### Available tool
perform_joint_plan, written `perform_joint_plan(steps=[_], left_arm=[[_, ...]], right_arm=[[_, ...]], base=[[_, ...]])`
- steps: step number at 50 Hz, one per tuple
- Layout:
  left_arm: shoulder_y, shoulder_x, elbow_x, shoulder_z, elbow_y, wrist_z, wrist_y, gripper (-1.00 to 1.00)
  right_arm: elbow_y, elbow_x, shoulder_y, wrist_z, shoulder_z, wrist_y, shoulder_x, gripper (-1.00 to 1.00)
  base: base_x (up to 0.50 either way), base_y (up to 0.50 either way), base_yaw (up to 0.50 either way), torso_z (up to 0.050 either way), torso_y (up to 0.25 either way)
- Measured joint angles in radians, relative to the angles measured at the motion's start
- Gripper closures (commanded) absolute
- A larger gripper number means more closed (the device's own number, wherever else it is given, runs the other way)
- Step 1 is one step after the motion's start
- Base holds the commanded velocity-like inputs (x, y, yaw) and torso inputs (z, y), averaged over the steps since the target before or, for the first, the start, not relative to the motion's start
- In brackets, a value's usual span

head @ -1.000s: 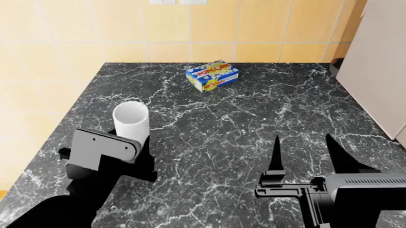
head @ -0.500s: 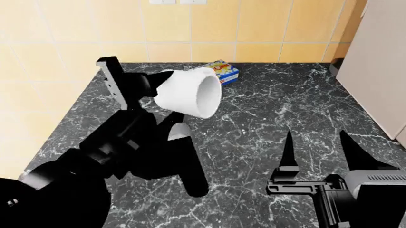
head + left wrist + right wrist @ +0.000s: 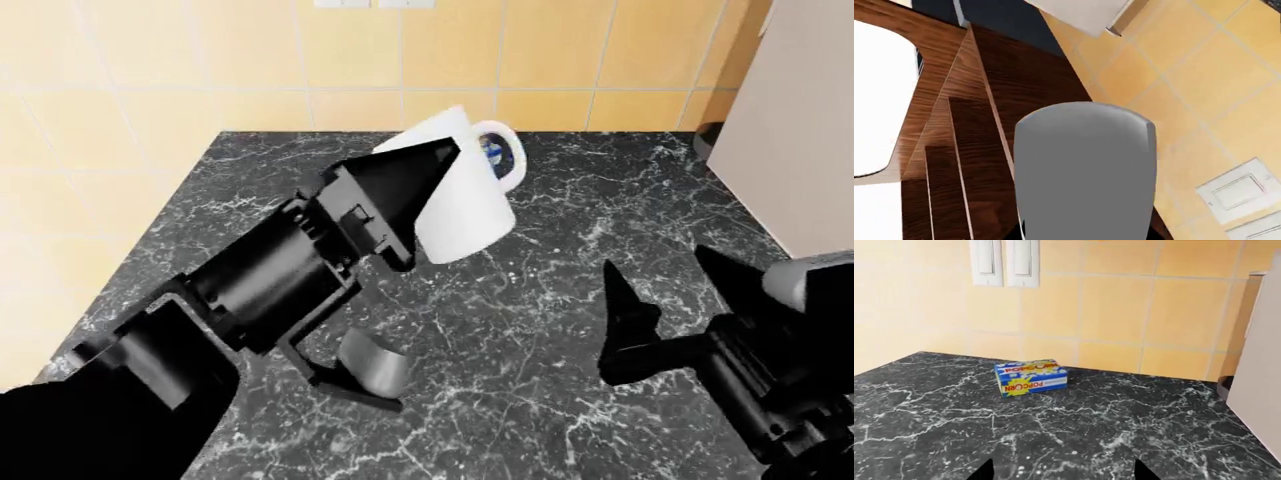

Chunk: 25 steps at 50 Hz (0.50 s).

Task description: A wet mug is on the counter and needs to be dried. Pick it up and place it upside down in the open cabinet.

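The left hand point(image 3: 424, 190) grips the mug point(image 3: 461, 195), lifted clear above the far middle of the surface point(image 3: 561, 240) and tilted. Carrying step: next, invert it and reach the cabinet. The right hand point(image 3: 674, 290) hovers spread, empty.

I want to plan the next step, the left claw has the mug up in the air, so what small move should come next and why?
Probably keep raising the mug toward the wooden cabinet. The left claw holds it tilted above the counter, and the left wrist view already faces the cabinet's shelves, so it needs more height before being turned fully upside down.
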<state>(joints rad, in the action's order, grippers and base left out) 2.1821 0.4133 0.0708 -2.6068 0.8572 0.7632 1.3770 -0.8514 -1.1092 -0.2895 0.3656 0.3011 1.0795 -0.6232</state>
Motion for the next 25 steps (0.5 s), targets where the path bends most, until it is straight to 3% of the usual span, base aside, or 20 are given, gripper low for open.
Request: perform_joint_plan(steps=[12,25], left_arm=[[0.056,-0.102,0.211,-0.298,-0.152,0.214,-0.047,1.0],[0.04,-0.143,0.352,-0.435,-0.259,0.348,-0.057,1.0]], right_arm=[[0.289,-0.409,-0.33,-0.109,-0.053,0.188,-0.217,-1.0],[0.511,-0.591,-0.608,-0.319,-0.209,0.35,-0.317,-1.0]], base=[[0.0,0.0,0.0,0.0,0.0],[0.0,0.0,0.0,0.0,0.0]])
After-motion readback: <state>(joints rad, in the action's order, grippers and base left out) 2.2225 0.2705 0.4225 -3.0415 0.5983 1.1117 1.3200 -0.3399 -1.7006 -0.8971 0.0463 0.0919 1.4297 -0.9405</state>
